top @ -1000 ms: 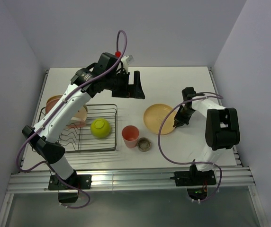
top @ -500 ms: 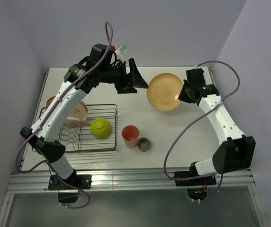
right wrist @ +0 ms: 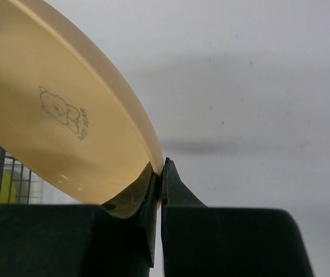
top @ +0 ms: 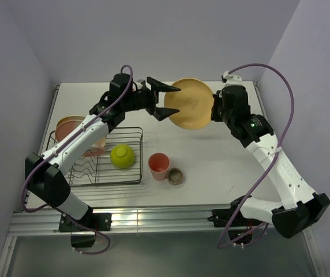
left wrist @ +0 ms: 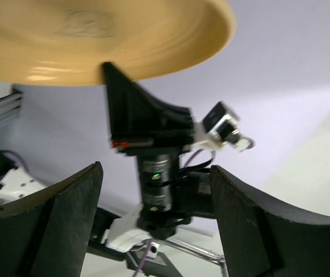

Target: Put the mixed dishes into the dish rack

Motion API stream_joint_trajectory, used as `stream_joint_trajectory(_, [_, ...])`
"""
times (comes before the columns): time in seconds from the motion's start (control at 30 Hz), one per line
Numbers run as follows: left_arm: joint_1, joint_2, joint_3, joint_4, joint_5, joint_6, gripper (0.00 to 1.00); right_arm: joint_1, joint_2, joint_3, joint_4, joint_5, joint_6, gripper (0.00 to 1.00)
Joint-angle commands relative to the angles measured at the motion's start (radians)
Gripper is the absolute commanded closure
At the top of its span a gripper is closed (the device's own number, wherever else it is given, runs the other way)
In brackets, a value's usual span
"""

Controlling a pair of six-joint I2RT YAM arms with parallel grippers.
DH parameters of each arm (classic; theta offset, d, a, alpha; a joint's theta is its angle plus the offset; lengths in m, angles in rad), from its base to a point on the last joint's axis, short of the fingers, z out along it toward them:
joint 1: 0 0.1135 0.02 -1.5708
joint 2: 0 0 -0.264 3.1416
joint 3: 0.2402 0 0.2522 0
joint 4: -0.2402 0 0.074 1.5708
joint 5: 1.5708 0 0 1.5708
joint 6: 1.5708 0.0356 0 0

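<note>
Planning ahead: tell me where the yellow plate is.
Top view, rear centre: plate held above the table by the right fingers, open left fingers beside it.

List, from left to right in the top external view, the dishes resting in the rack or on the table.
pink plates at the left end of the dish rack → yellow-green bowl in the rack → pink cup → small grey-brown cup. The yellow-orange plate, held up by the right gripper, overlaps the cups sideways, so it is left out.

Both arms stretch over the table, grippers facing each other. The left gripper (top: 175,99) is spread wide; the right gripper (top: 215,108) is clamped (on a plate (top: 191,104) rim).
</note>
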Motion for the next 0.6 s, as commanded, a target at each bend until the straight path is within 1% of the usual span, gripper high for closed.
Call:
stream_joint_trajectory(0.0, [0.006, -0.054, 0.072, 0.193, -0.064, -0.245, 0.19, 0.08, -0.062, -0.006, 0.134, 0.062, -0.087, 1.0])
stream_joint_trajectory(0.07, [0.011, -0.037, 0.112, 0.178, -0.071, -0.26, 0.2, 0.108, -0.071, -0.023, 0.155, 0.1, -0.115, 1.0])
stream_joint_trajectory(0.17, [0.026, -0.015, 0.178, 0.091, -0.089, -0.251, 0.2, 0.171, -0.093, -0.049, 0.186, 0.168, -0.147, 1.0])
stream_joint_trajectory(0.3, [0.061, -0.02, 0.195, 0.016, -0.121, -0.242, 0.19, 0.247, -0.119, -0.083, 0.236, 0.281, -0.19, 1.0])
stream_joint_trajectory(0.37, [0.084, -0.015, 0.208, -0.027, -0.104, -0.231, 0.19, 0.292, -0.13, -0.096, 0.256, 0.35, -0.219, 1.0])
stream_joint_trajectory(0.47, [0.096, 0.018, 0.267, -0.119, -0.075, -0.161, 0.19, 0.342, -0.137, -0.106, 0.284, 0.434, -0.265, 1.0])
stream_joint_trajectory(0.57, [0.096, 0.035, 0.299, -0.165, -0.048, -0.11, 0.18, 0.381, -0.134, -0.112, 0.316, 0.491, -0.32, 1.0])
